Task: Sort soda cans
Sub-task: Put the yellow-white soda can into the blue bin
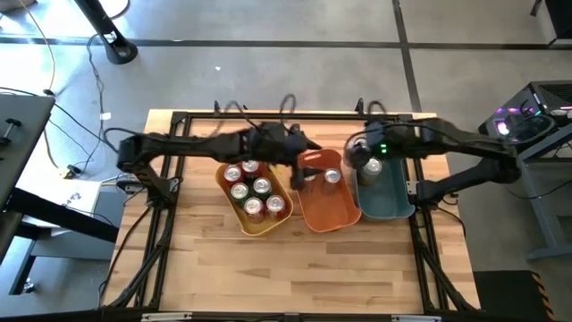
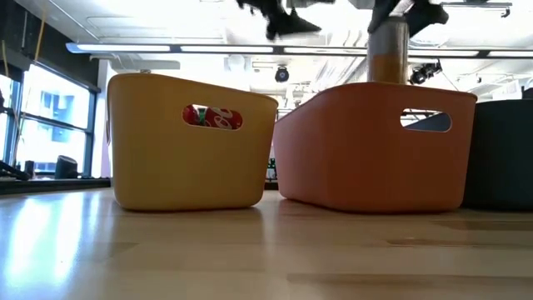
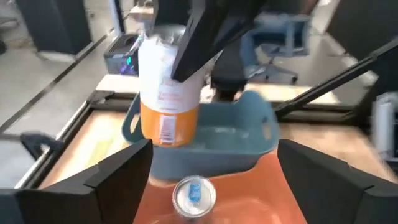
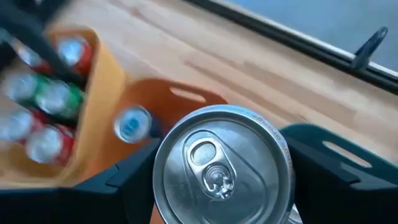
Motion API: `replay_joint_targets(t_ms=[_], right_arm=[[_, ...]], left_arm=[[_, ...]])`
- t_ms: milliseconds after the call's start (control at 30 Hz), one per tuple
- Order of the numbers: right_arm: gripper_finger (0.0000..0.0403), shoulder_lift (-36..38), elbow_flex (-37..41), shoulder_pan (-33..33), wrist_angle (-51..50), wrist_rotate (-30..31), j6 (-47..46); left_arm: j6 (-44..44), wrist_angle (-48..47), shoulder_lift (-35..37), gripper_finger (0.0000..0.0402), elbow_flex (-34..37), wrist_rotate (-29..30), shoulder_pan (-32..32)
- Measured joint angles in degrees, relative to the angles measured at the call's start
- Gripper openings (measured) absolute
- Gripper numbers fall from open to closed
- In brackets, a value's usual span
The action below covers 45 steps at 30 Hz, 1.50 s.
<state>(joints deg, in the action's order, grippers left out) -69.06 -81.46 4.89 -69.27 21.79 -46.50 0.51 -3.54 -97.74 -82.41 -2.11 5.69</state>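
Can (image 4: 222, 167) top in right wrist view, orange label (image 3: 168, 121) in left.

On the pale wooden slatted surface (image 1: 268, 268) three plastic bins stand side by side in a row: the yellow plastic bin (image 1: 234, 215) at the left, the orange plastic bin (image 1: 328, 215) in the middle, the teal plastic bin (image 1: 386, 201) at the right, each touching or just beside its neighbour. Six red and green soda cans (image 1: 253, 190) stand upright in the yellow bin. Two silver-topped cans stand in the orange bin. A white-and-orange can (image 3: 168, 87) hangs between the right gripper's (image 1: 373, 168) fingers above the orange and teal bins. The left gripper (image 1: 304, 172) hovers over the orange bin.
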Motion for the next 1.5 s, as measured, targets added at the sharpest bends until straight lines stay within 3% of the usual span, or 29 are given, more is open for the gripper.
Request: replay_joint_targets(t_ms=[167,333,433,567,733,933,1133,1367,1400,1500], right_arm=[[0.0275,5.9,-0.1,-2.2,-14.8,1.0,-7.6],[0.0275,7.9,1.2,-8.8,-21.2,0.0,-16.7],[0.0275,9.3,5.2,-13.2,-17.6,0.3,-21.6],[0.0275,10.6,16.2,-19.2,-13.0,-1.5,-27.3],[0.0275,14.4,28.6,-22.5,-5.5,-0.3,-33.2],[0.0275,15.9,38.6,-22.2,3.5,3.9,-34.8],[0.0275,15.8,42.5,-21.4,10.4,4.8,-35.0],[0.0275,15.8,42.0,-21.4,10.2,3.4,-30.7],[0.0282,15.8,41.8,-21.4,10.1,3.4,-30.6],[0.0355,15.8,41.3,-20.7,8.3,3.0,-32.1]], left_arm=[[0.5,-9.5,6.8,0.0333,1.3,-3.6,0.9],[-2.9,-4.4,15.3,0.0334,11.8,-0.9,2.4],[-9.2,1.1,20.6,0.0334,19.2,-0.1,3.3],[-15.4,6.7,28.0,0.0335,25.8,4.8,2.5],[-15.2,5.6,35.4,0.0335,28.4,14.5,1.0],[-12.5,3.0,40.0,0.0335,28.4,18.6,1.2],[-13.9,-0.2,42.2,0.0335,28.4,19.5,1.2],[-16.4,-3.7,44.0,0.0335,28.4,22.3,1.2],[-16.4,-3.8,44.3,0.0335,28.4,22.3,1.1],[-16.4,-4.4,44.9,0.0335,28.4,22.2,1.0]])
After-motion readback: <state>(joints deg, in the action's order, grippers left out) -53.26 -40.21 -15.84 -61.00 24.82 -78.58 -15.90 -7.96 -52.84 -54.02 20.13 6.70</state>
